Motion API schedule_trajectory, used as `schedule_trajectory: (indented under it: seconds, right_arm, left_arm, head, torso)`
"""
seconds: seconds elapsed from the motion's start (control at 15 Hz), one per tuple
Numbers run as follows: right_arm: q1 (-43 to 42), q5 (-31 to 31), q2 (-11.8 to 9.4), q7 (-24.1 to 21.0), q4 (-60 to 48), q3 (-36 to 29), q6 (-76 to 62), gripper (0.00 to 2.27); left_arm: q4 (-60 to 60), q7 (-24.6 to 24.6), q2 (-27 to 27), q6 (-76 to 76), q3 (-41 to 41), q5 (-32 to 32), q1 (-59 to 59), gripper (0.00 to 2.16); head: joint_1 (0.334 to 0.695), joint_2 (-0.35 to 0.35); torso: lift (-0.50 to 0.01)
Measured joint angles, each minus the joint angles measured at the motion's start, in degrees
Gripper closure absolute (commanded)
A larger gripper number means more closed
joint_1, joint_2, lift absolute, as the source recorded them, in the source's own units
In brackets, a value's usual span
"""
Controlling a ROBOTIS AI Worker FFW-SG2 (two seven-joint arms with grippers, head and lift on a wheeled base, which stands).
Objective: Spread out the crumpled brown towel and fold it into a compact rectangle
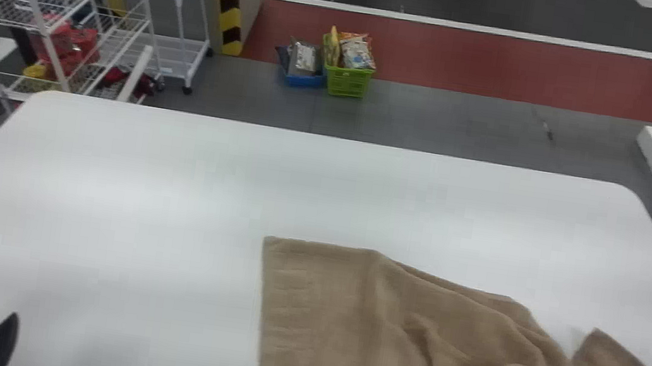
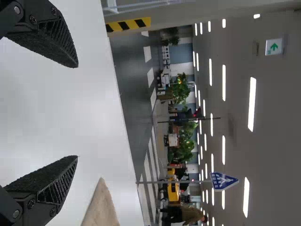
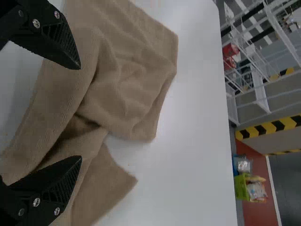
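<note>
Bordering left wrist view is probably the towel (image 2: 102,208).

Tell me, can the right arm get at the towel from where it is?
Probably yes. The right gripper is open over the crumpled part of the towel, and I see nothing between its fingers and the cloth.

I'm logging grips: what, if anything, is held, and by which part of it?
Nothing is held: left pincer open, right pincer open above the towel.
</note>
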Motion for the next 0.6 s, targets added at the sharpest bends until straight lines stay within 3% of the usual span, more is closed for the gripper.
schedule_trajectory:
  seconds: [0.07,0.27,0.47,0.6]
  right_arm:
    - [-0.4,1.8,0.8,0.0,-2.0,5.1,2.9,0.21]
    - [-3.5,10.2,1.5,0.0,-3.4,21.7,7.1,0.44]
    - [-7.2,21.3,1.5,0.0,-0.3,35.1,9.8,0.50]
    - [-9.1,25.4,1.5,0.0,0.9,37.9,13.1,0.50]
  left_arm:
    - [0.0,0.1,0.0,0.0,0.0,0.0,0.0,0.14]
    - [0.1,0.2,0.0,0.0,0.1,0.1,0.0,0.14]
    - [0.3,0.3,0.0,0.0,0.5,0.4,0.0,0.14]
    - [0.6,0.2,0.0,0.0,0.9,0.6,0.0,0.14]
  head:
    - [0.695,0.230]
    - [0.695,0.350]
    - [0.695,0.350]
    - [0.695,0.350]
  torso:
    - [-0.127]
    - [-0.127]
    - [-0.127]
    - [-0.127]
